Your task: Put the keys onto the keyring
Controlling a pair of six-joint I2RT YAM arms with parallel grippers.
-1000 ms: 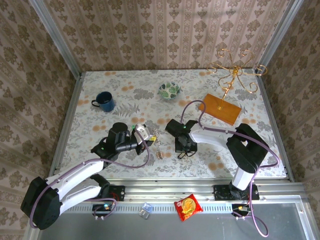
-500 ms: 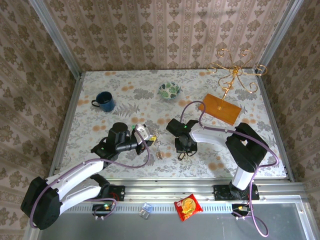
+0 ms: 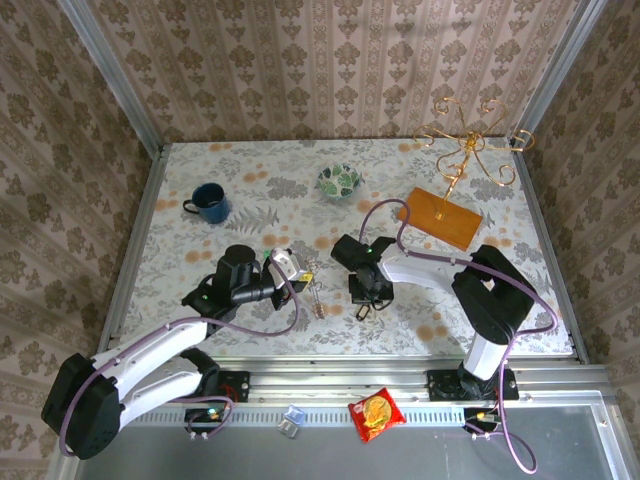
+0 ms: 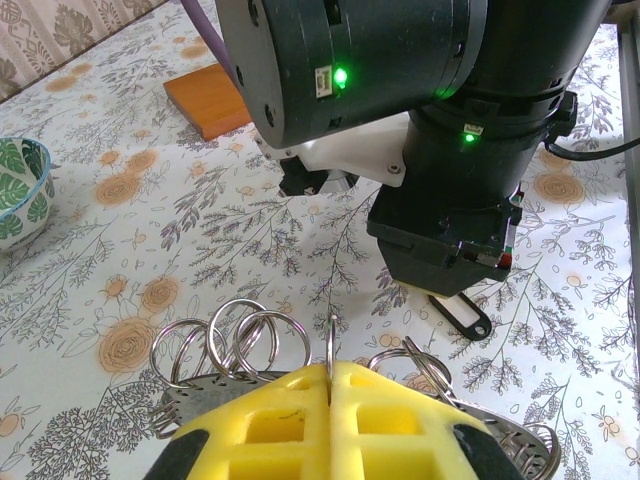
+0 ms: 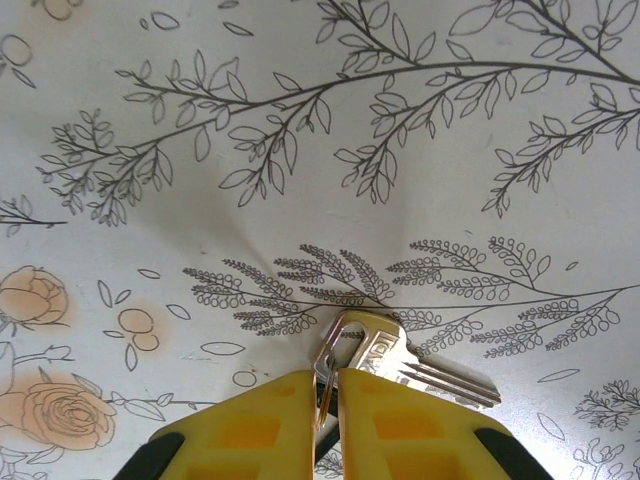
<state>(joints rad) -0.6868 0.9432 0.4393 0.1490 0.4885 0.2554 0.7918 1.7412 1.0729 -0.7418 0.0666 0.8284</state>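
Clenching on a wire ring of the keyring [image 4: 205, 388], the left gripper [image 4: 330, 372] holds it just before the right gripper [image 5: 328, 380] — its fingers are slightly open around the small ring of a silver key [image 5: 420, 372] lying on the table [image 5: 300, 150].

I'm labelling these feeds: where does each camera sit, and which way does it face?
Top external: above and behind the bases, looking down on the table; left arm and right arm show whole.
Left wrist: low over the table, facing the right arm's wrist; its yellow jaws pinch a bunch of rings.
Right wrist: looking straight down at the table; its yellow jaws are slightly open around a silver key's ring.
Shared: top and left wrist both show the bowl and orange board.
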